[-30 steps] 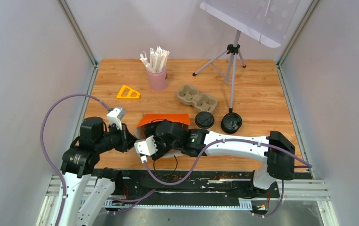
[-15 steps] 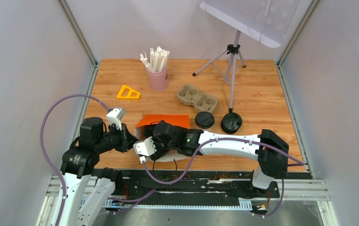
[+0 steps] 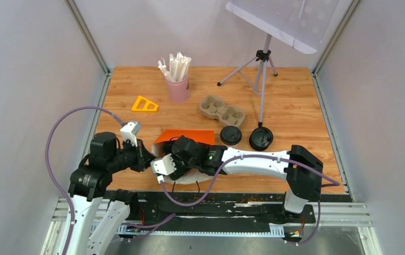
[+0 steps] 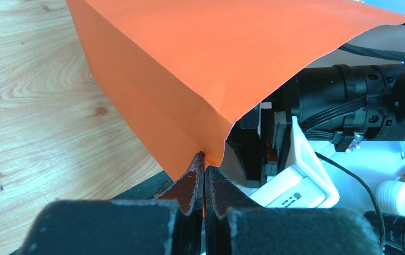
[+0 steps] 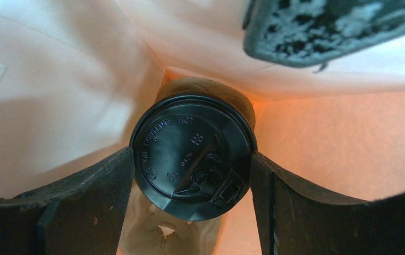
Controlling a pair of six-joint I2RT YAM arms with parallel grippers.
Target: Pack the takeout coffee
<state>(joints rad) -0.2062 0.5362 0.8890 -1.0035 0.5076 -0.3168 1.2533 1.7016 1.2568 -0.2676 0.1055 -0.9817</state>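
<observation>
The left tool (image 4: 204, 170) is pressed fully closed on the rim of the orange paper bag (image 4: 216, 64), pinching a fold of its mouth edge between the two fingertips and holding that side up off the wooden surface (image 3: 296, 106). The bag lies at the near edge of the surface with its mouth turned toward the arms. The right tool (image 5: 191, 159) reaches deep inside it, jaws spread wide with one finger against each side of the black lid of a paper cup (image 5: 184, 143), gripping it there. The cup sits at the bag's inner end, lid facing the wrist camera. A brownish shape shows behind the lid, and whether it is the cup's own wall cannot be told. Out on the surface, just right of the bag, two black round lids (image 3: 230, 134) stand close together; from above it is unclear whether a cup is under either. A pulp cup carrier (image 3: 221, 110) lies just beyond them. Farther back stand a pink cup of white sticks (image 3: 178, 87), a yellow triangular piece (image 3: 144, 104) and a tripod (image 3: 261, 74).
</observation>
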